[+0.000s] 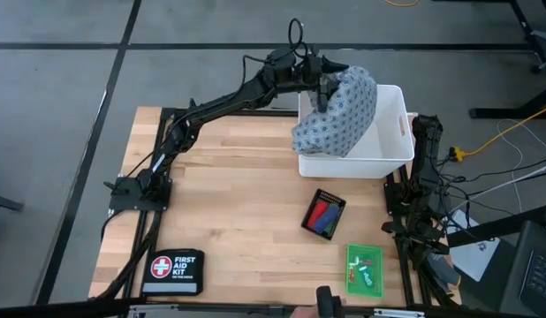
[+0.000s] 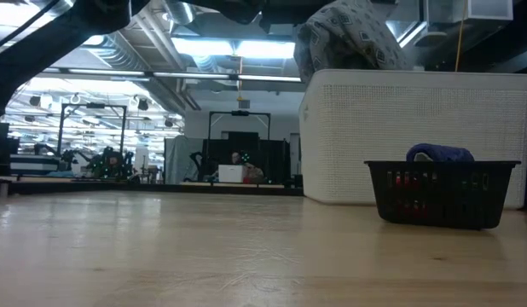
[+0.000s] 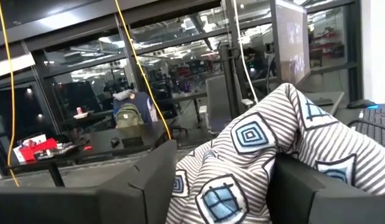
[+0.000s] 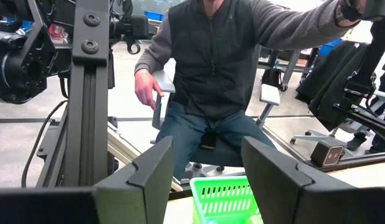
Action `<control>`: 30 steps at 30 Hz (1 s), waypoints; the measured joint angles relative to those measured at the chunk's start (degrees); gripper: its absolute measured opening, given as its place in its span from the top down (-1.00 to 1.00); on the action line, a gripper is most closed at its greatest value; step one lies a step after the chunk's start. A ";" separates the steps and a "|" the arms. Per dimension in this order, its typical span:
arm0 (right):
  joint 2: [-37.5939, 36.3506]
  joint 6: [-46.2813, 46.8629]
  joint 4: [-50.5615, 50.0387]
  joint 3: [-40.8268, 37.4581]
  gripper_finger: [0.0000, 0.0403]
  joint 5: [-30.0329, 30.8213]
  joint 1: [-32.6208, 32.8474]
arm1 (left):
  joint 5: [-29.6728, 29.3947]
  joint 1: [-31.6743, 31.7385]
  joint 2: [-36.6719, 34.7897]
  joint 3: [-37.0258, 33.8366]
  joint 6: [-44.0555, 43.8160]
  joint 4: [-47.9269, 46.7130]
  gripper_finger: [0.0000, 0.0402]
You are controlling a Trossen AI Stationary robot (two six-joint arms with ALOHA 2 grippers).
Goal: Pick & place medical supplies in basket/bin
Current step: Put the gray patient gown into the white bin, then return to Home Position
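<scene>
The blue-grey patterned cloth (image 1: 339, 110) hangs from my left gripper over the left part of the white tub (image 1: 395, 119) at the table's far right. It rises above the rim in the low view (image 2: 349, 34). My left gripper (image 1: 324, 88) holds the cloth's far top, part open, with a bunched fold of cloth (image 3: 242, 162) between its fingers. The black mesh tray (image 1: 323, 215) holds red, blue and green rolls. The green tray (image 1: 364, 269) holds small pale packets. My right gripper (image 4: 208, 155) waits open at the table's right edge, holding nothing. My left gripper's fingers stand apart, level, on either side of the cloth's top fold (image 3: 199, 186). The fold fills the gap between them. The fingers touch it. The cloth's weight hangs from my left gripper.
A black FIRST AID KIT pouch (image 1: 173, 271) lies at the near left corner. Bare wood spreads across the table's left and middle. A seated person (image 4: 211, 68) is beyond the near edge, behind the green tray (image 4: 227, 199).
</scene>
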 joint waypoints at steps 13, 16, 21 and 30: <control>0.00 -0.02 0.01 0.00 0.06 -0.02 0.00 | 0.06 0.04 0.07 0.00 1.57 1.36 -0.21; 0.00 -0.02 0.00 0.00 0.06 0.00 0.00 | 0.93 -0.46 0.07 0.00 4.37 1.69 -0.24; 0.00 0.00 -0.01 0.00 0.06 0.00 0.00 | -0.57 -0.99 0.07 0.00 15.14 -4.81 -0.22; 0.00 -0.02 -0.01 -0.02 0.06 0.00 0.00 | -6.33 -2.84 0.11 0.00 34.31 -15.89 -0.21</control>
